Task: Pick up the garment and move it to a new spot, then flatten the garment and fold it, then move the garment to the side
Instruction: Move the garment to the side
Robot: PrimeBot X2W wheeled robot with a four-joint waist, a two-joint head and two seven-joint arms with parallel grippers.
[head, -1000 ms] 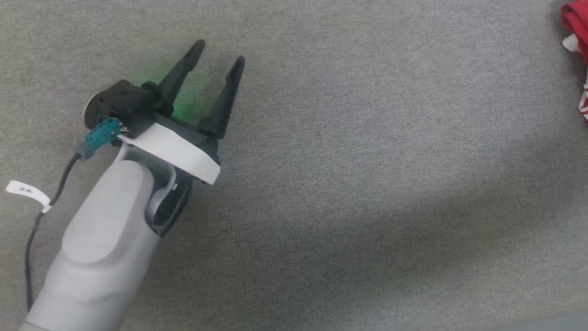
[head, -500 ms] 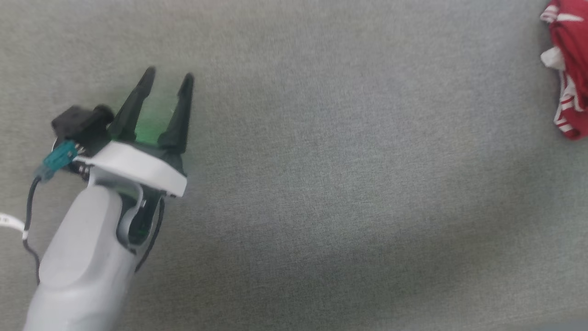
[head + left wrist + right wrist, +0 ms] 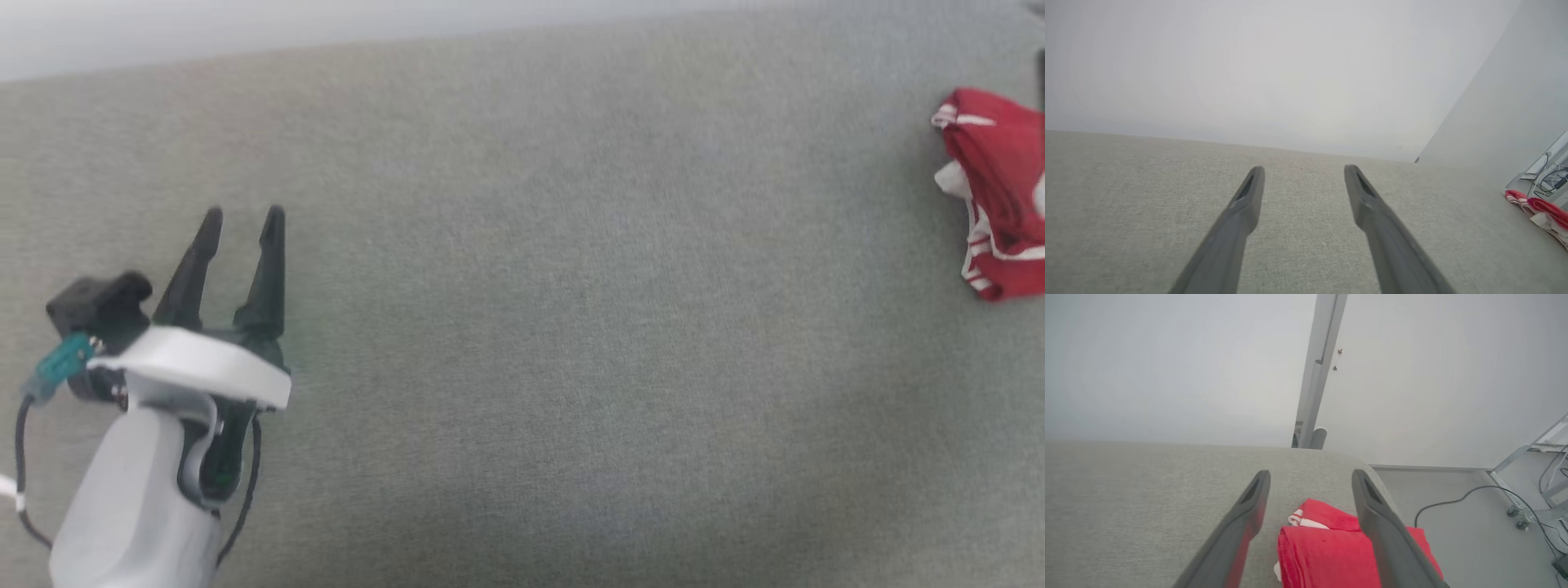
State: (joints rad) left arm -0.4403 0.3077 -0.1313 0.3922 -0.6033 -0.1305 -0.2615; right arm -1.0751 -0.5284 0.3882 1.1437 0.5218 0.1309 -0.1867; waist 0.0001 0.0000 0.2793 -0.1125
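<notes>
The garment (image 3: 1000, 196) is a folded red bundle with white-and-red striped trim, lying at the far right of the grey fabric surface (image 3: 571, 327). In the right wrist view the garment (image 3: 1323, 551) lies just beneath and ahead of my right gripper (image 3: 1311, 473), whose fingers stand open and hold nothing. My left gripper (image 3: 243, 214) is at the lower left, far from the garment, open and empty, fingers pointing away from me. The left wrist view shows the left gripper (image 3: 1304, 169) over bare fabric, with the garment (image 3: 1539, 206) small at the right edge.
The surface ends at a pale wall (image 3: 326, 24) behind. Past its rounded right end (image 3: 1372, 473) lies a grey floor with a black cable (image 3: 1457, 498), a wheeled metal frame (image 3: 1531, 486) and an upright metal post (image 3: 1316, 375).
The head camera has tilted, bringing the wall and more of the garment into view. The left gripper has drawn back toward the lower left and its fingers now point straight up the picture.
</notes>
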